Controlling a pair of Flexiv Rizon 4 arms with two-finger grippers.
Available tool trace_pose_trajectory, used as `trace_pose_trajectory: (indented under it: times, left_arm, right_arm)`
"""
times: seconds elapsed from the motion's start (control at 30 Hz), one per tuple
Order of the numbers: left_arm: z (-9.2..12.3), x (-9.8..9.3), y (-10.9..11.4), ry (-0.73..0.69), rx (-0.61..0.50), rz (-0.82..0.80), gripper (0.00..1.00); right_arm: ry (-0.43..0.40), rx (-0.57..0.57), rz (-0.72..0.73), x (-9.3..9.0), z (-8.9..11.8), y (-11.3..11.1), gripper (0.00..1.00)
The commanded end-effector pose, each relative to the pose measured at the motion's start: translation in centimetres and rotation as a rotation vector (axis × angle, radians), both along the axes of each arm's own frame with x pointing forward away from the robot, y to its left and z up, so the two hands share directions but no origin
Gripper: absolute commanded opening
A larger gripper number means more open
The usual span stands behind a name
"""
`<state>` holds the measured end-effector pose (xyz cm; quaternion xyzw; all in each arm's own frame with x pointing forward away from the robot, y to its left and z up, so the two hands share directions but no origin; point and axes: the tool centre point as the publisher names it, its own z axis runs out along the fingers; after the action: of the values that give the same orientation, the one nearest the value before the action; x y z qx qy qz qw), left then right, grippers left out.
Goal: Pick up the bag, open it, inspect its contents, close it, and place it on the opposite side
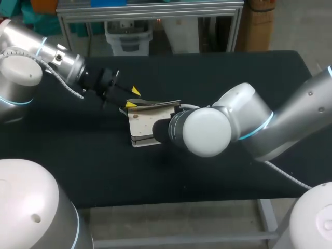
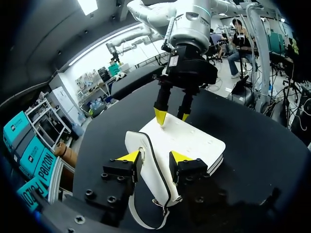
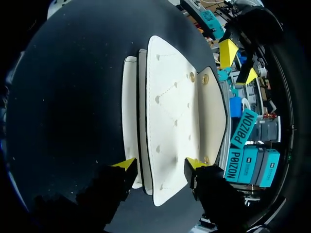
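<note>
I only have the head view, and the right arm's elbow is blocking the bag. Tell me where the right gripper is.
Observer: The right gripper points down at the bag's top face, fingers apart.
Operator: Now report the left gripper.
Observer: The left gripper is open, straddling the bag's raised flap.
Operator: Check for a strap.
Observer: A white strap loops out from the bag under the left gripper.

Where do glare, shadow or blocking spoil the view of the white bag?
Head view: my right arm hides much of the bag. Left wrist view: bag evenly lit, no glare. Right wrist view: bag bright against the dark table, edges bowed.
</note>
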<state>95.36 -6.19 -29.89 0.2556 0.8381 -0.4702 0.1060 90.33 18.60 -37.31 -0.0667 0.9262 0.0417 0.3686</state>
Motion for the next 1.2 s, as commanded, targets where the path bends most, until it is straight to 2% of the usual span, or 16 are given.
trace_pose_trajectory:
  times: [0.03,0.17,0.2,0.23,0.3,0.33,0.53,0.63,0.73,0.87,0.9,1.2]
  left_arm:
    - [0.1,0.1,0.3,0.020,-0.001,0.017,0.40]
    - [0.6,-0.1,0.4,0.062,0.007,0.050,0.47]
    - [0.7,-0.2,0.5,0.088,0.015,0.079,0.68]
    - [0.9,-0.3,0.6,0.101,0.016,0.084,0.75]
    - [1.2,-0.5,0.7,0.155,0.024,0.112,0.96]
    - [1.4,-0.6,0.8,0.166,0.023,0.114,1.00]
    - [2.5,-0.7,1.6,0.380,0.023,0.225,1.00]
    - [2.6,-0.4,1.8,0.512,0.046,0.278,1.00]
    - [2.6,-0.4,1.8,0.581,0.067,0.345,1.00]
    - [3.0,-0.7,2.0,0.608,0.128,0.463,1.00]
    - [3.3,-0.8,2.0,0.587,0.211,0.527,1.00]
    - [3.3,-0.8,2.0,0.587,0.211,0.527,1.00]
  right_arm:
    - [-0.006,0.026,0.016,-0.3,0.7,-0.5,1.00]
    - [0.014,0.057,0.033,-0.4,2.0,-0.7,1.00]
    - [0.030,0.085,0.046,-0.5,2.5,-0.8,1.00]
    - [0.050,0.108,0.052,-0.5,3.0,-1.0,1.00]
    - [0.071,0.143,0.049,-0.5,4.0,-1.4,1.00]
    - [0.092,0.171,0.048,-0.5,4.5,-1.6,1.00]
    - [0.235,0.302,-0.011,0.3,7.3,-3.5,1.00]
    - [0.272,0.322,-0.045,0.6,8.2,-4.0,1.00]
    - [0.313,0.372,-0.046,0.8,9.0,-4.7,1.00]
    - [0.395,0.447,-0.011,1.1,9.8,-5.6,1.00]
    - [0.395,0.447,-0.011,1.1,9.8,-5.6,1.00]
    - [0.395,0.447,-0.011,1.1,9.8,-5.6,1.00]
